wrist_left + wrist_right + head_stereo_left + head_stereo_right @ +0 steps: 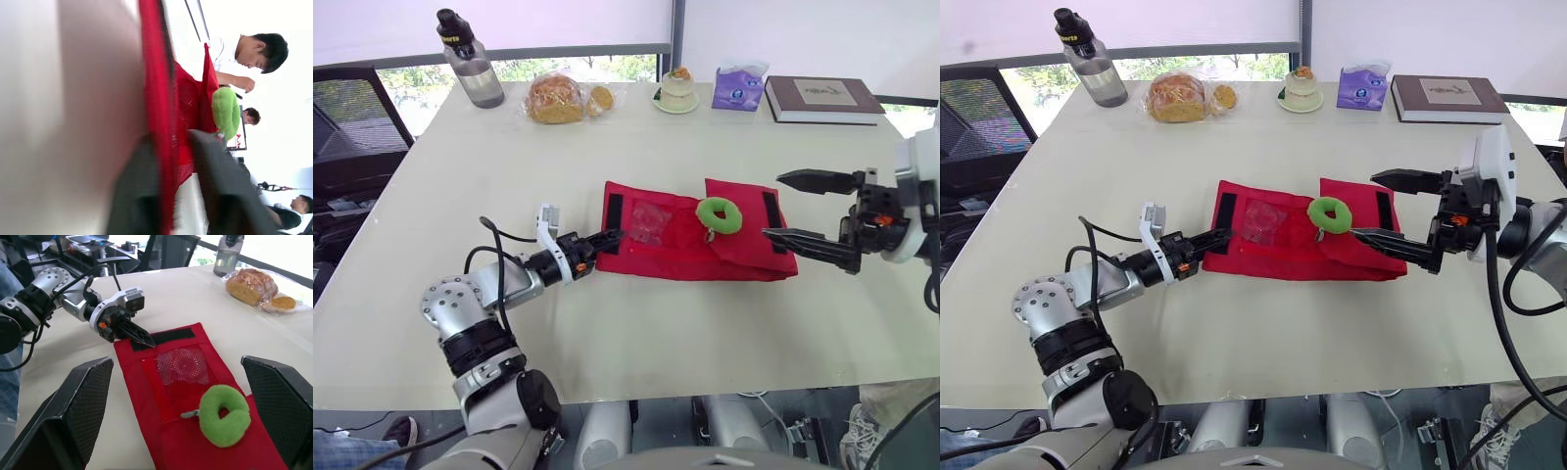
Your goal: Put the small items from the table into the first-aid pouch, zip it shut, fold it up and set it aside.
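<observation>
- Where the left gripper (607, 238) ends, its two black fingers (132, 196) are pinched together on the nearest edge of the red pouch (675, 250) (in the left wrist view the cloth runs right between them).
- Just past those fingertips is a mesh pocket (183, 367) with a clear packet (646, 222) behind the mesh.
- Farther out from the left gripper, a green ring (718, 214) lies flat on top of the pouch.
- On the other side of the ring is the right gripper (771, 206). Its fingers are spread wide apart and hold nothing. The tips reach over that end of the pouch, with the ring just in front of them, and I cannot tell if the lower finger touches the cloth.
- The pouch lies spread out on the table (607, 323) between the two grippers, and the end by the right gripper looks folded over.
- Well beyond both grippers, along the far edge of the table, stand a bottle (470, 61), a bag of bread (555, 98), a small cake (678, 90), a tissue pack (738, 88) and a book (822, 98).
</observation>
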Robot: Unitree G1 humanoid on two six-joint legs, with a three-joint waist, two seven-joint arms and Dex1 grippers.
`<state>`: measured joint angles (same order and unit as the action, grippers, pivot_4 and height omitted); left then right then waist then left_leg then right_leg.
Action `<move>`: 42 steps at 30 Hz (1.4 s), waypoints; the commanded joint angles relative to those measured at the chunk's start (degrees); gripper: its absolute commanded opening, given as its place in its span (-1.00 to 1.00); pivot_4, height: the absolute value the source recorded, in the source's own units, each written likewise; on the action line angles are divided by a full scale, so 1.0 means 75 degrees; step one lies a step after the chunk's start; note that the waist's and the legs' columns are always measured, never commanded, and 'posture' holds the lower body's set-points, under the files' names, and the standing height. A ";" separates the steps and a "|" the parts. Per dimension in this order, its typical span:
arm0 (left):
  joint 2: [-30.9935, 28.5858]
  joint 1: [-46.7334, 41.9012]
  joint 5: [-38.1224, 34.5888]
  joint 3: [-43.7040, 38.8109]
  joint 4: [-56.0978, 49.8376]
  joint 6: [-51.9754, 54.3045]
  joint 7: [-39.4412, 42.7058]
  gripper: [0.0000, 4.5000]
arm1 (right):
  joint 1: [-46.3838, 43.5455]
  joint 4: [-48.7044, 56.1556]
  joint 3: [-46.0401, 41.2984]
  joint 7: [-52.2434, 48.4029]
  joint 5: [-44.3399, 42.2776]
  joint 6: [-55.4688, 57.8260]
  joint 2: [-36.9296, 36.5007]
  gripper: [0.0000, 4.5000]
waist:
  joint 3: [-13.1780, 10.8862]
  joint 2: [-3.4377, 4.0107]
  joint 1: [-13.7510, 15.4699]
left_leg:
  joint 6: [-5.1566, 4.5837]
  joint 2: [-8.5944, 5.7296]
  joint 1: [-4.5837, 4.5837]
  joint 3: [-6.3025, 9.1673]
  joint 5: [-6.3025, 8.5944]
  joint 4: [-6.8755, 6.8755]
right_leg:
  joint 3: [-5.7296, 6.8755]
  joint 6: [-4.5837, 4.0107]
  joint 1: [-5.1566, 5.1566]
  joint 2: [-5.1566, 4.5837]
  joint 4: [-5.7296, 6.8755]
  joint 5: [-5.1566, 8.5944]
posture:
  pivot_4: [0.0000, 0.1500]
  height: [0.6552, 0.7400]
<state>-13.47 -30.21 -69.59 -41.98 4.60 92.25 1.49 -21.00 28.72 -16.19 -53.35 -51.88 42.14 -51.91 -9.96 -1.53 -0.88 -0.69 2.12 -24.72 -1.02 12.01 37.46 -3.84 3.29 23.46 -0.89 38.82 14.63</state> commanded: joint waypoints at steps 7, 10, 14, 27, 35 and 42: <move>-0.1731 0.0449 -0.0726 0.0115 -0.0084 -0.0026 0.1564 -0.94 | -0.0671 -0.0152 0.0779 0.0155 0.0061 0.0158 0.0273 1.00 | -0.0002 -0.0003 -0.0044 | 0.0001 0.0007 0.0000 0.0001 0.0000 -0.0006 | 0.0001 -0.0004 0.0010 0.0006 0.0003 0.0001 | 1.00 0.97; -0.2433 0.0652 -0.0819 0.0266 -0.0112 -0.0036 0.2300 -0.94 | -0.0939 -0.0550 0.1187 0.0289 0.0386 0.0136 0.0440 1.00 | -0.0002 -0.0004 -0.0104 | 0.0001 0.0007 0.0000 -0.0001 0.0000 -0.0006 | -0.0001 -0.0006 0.0013 -0.0004 0.0000 0.0001 | 1.00 0.97; -0.3137 0.0761 -0.0723 0.0569 -0.0053 -0.0228 0.3183 -1.00 | -0.1222 -0.1209 0.2174 0.0103 0.1640 -0.0626 0.0745 0.74 | -0.0003 -0.0006 -0.0133 | 0.0001 0.0005 0.0000 -0.0001 0.0000 -0.0007 | 0.0000 -0.0009 0.0014 -0.0012 -0.0001 0.0003 | 1.00 0.97; -0.3673 0.0331 -0.0443 0.1793 -0.0160 -0.0900 0.4659 -1.00 | -0.2122 -0.4886 0.4369 -0.0602 0.4692 -0.3285 0.2734 -0.99 | -0.0005 -0.0006 -0.0177 | 0.0002 0.0005 -0.0003 -0.0008 0.0000 -0.0015 | 0.0005 -0.0008 0.0017 -0.0010 -0.0002 0.0000 | 1.00 0.97; -0.3152 -0.1401 -0.0207 0.3105 -0.0361 -0.1402 0.5250 -1.00 | -0.2292 -0.5878 0.5006 -0.0711 0.5794 -0.3676 0.3232 -0.99 | 0.0002 -0.0018 -0.0160 | 0.0011 0.0004 0.0007 0.0000 -0.0007 -0.0007 | 0.0013 -0.0007 0.0008 -0.0005 0.0006 -0.0004 | 1.00 0.97; -0.2145 -0.2865 0.0535 0.4414 0.0299 -0.2117 0.5922 -1.00 | -0.2372 -0.6224 0.5099 -0.0687 0.6130 -0.3719 0.3542 -0.99 | 0.0005 -0.0020 -0.0193 | 0.0019 0.0008 0.0017 0.0005 -0.0010 -0.0027 | -0.0012 -0.0010 0.0015 0.0000 0.0008 -0.0007 | 1.00 0.97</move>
<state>-30.97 -48.10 -65.81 -10.51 6.71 80.01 41.60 -40.01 -14.98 20.25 -58.73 -8.64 13.16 -25.56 -9.92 -1.68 -2.32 -0.53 2.16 -24.70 -0.92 11.92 37.29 -3.72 3.20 23.56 -0.81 38.87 14.59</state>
